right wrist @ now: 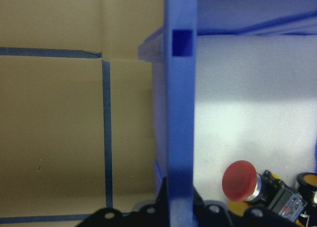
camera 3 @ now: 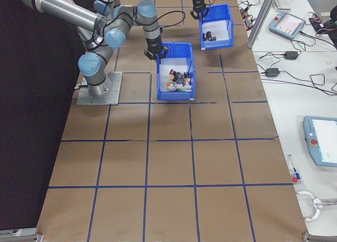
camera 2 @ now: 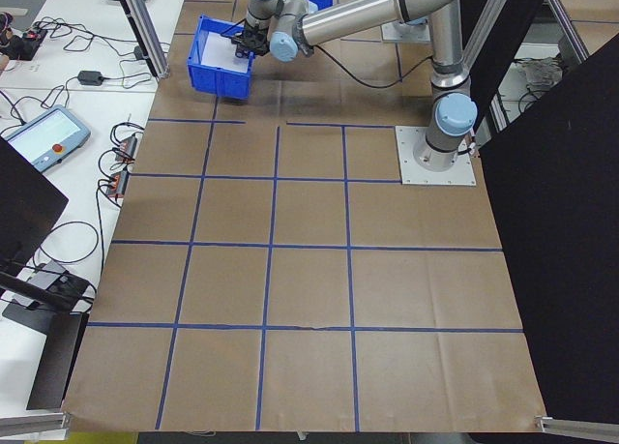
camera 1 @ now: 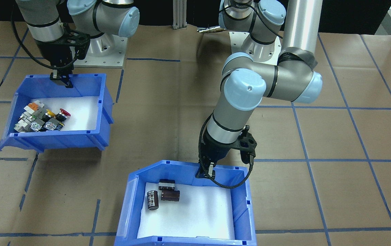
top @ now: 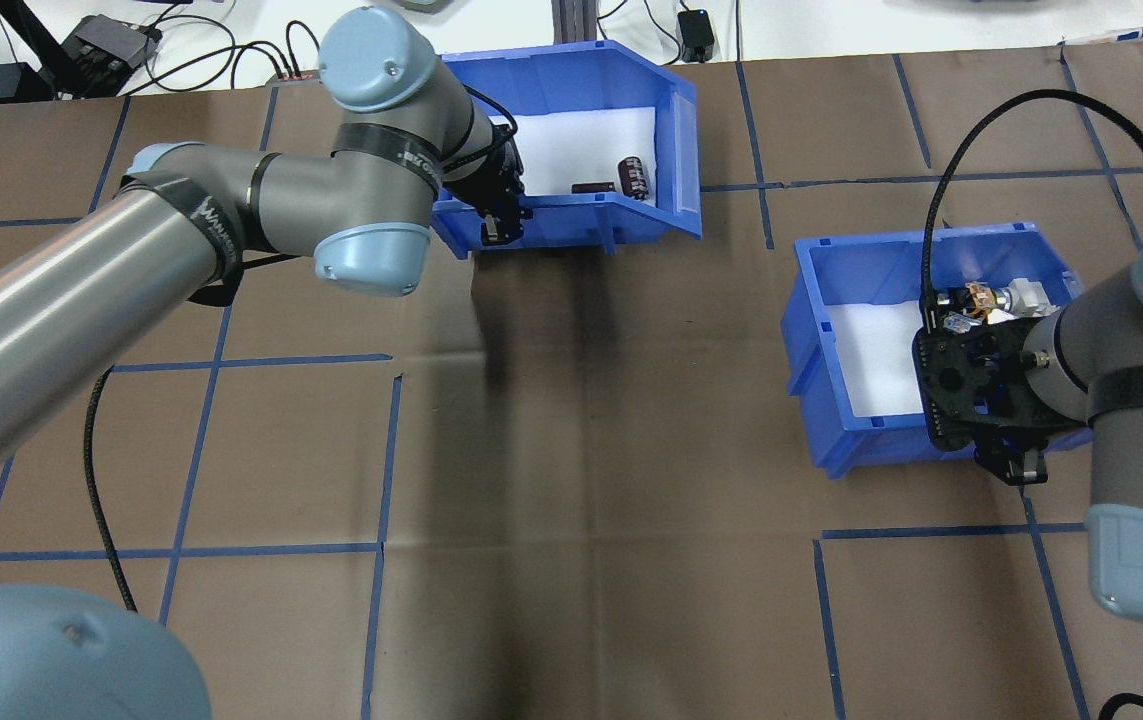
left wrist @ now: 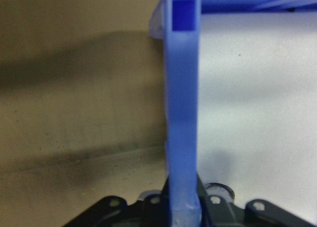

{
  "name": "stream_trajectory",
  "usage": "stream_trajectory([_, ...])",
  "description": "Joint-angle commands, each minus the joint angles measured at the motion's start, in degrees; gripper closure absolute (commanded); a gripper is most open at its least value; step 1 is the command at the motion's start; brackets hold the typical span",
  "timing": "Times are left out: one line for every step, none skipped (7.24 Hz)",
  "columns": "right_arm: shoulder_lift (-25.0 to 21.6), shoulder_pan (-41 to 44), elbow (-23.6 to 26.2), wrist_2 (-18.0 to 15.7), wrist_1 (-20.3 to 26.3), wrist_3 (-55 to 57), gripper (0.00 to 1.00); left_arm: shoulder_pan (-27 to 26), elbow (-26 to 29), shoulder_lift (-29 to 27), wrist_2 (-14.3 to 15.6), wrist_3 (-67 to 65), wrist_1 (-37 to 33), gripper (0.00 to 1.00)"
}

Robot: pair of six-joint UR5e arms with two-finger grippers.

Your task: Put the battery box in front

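Battery box (camera 1: 188,205) sits at the counter's (camera 1: 335,136) far edge from the robot, left hand (camera 1: 206,173) clamped on its rear wall. Right hand (camera 1: 62,79) grips the switch bin's (camera 1: 55,106) rear wall nearer the robot.

Lighting even and bright from overhead; exterior views sharp, no glare on the brown table paper (top: 581,450). Soft dark shadow falls at 6 o'clock of the battery box (top: 571,210) in the overhead view. White liners near blown out in wrist views. Left wrist view: blue wall (left wrist: 182,113) blurred, too close for focus. Right wrist view dim at 9 o'clock, red push-button (right wrist: 240,181) soft.
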Motion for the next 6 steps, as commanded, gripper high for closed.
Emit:
stream_trajectory([-2.3,0.1,2.6,0.1,0.0,0.3,1.00,-3.5,0.1,-2.0,0.1,-1.7,-1.1,1.00])
stream_trajectory([-2.4,0.1,2.6,0.2,0.1,0.3,1.00,-4.0,0.1,-1.8,0.2,-1.7,-2.2,1.00])
stream_trajectory([-2.5,0.3,2.8,0.2,1.1,0.6,1.00,-4.1,0.1,-1.7,0.5,-1.7,-3.1,1.00])
stream_trajectory([-2.6,2.0,2.7,0.2,3.0,4.8,1.00,-4.3,0.8,-1.5,1.7,-3.8,-3.4,1.00])
stream_trajectory([-2.5,5.7,2.7,0.1,3.1,6.5,1.00,-4.3,1.5,-1.6,2.1,-7.4,-3.6,1.00])
stream_trajectory([-2.4,8.4,2.9,0.0,3.2,9.3,1.00,-4.3,1.3,-1.8,2.1,-8.0,-3.6,1.00])
